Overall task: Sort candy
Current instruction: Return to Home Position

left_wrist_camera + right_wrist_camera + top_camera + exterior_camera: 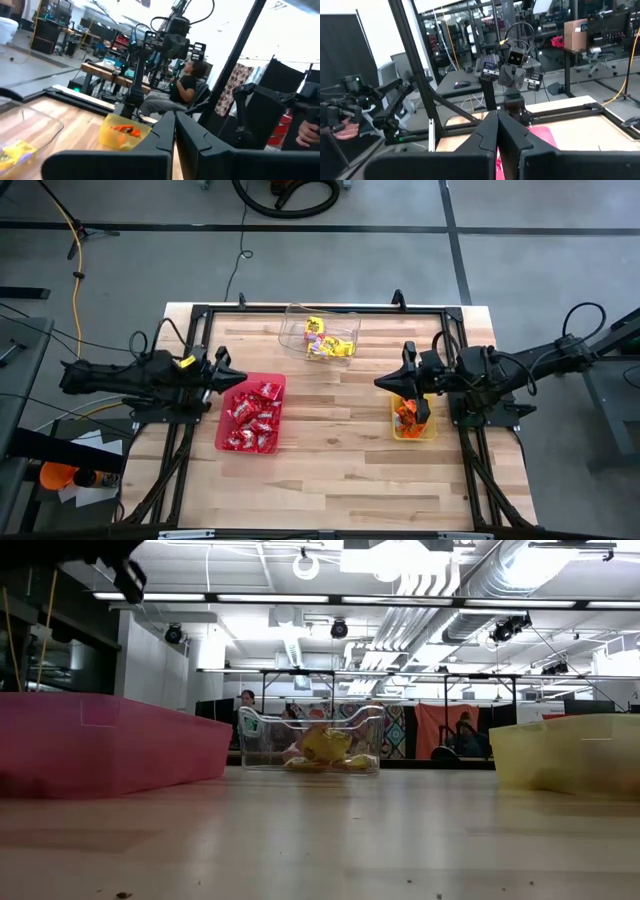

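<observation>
candy point(254, 418) lies in trays point(220, 446), apart from jaws.

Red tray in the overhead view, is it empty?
No, the red tray holds a pile of red candy.

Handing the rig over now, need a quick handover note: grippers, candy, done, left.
Left gripper: shut, empty, at the left edge of the red tray.
Right gripper: shut, empty, above the yellow tray.
Candy: red candy in the red tray, yellow candy in the clear tray, orange candy in the yellow tray.
Done: every piece in view sits in a tray, one colour per tray; no loose candy shows on the table.
Left: probably only parking both arms; no picking seems needed.
</observation>
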